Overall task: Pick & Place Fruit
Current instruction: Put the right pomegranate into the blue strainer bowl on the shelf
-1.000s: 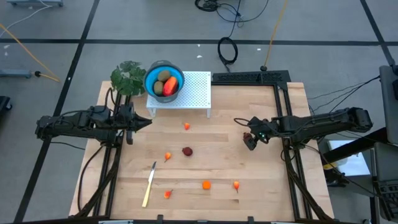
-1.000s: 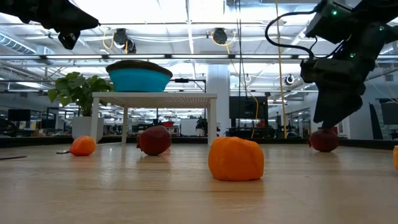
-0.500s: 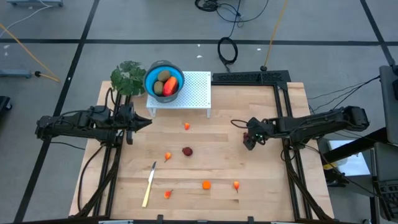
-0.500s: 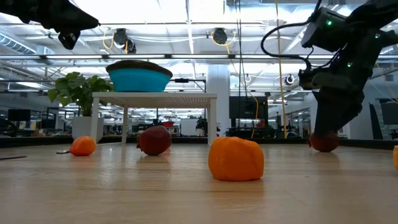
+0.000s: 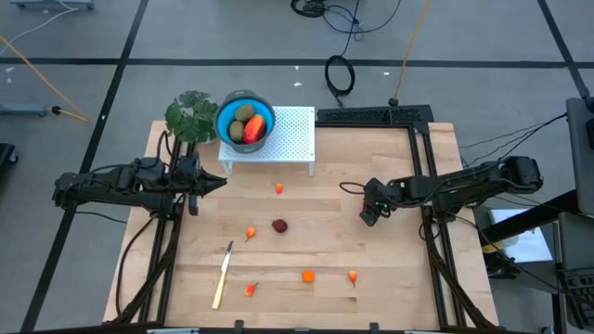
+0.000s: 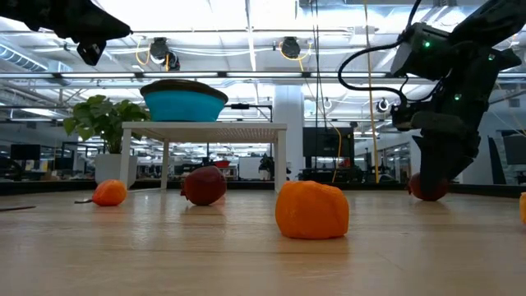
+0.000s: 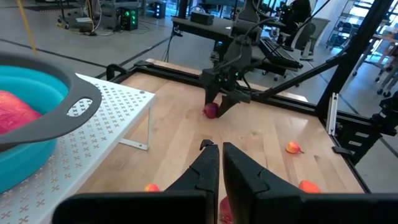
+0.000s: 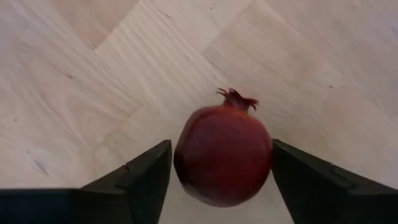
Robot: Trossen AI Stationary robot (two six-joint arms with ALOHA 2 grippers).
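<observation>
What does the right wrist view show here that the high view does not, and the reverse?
Only the right wrist view shows the dark red round fruit with a small crown sitting between the right gripper fingers, on the pale wooden table. Only the high view shows the blue bowl on the white perforated stand, the scattered orange pieces, and the left gripper waiting near the stand. Both show the right gripper and table.
</observation>
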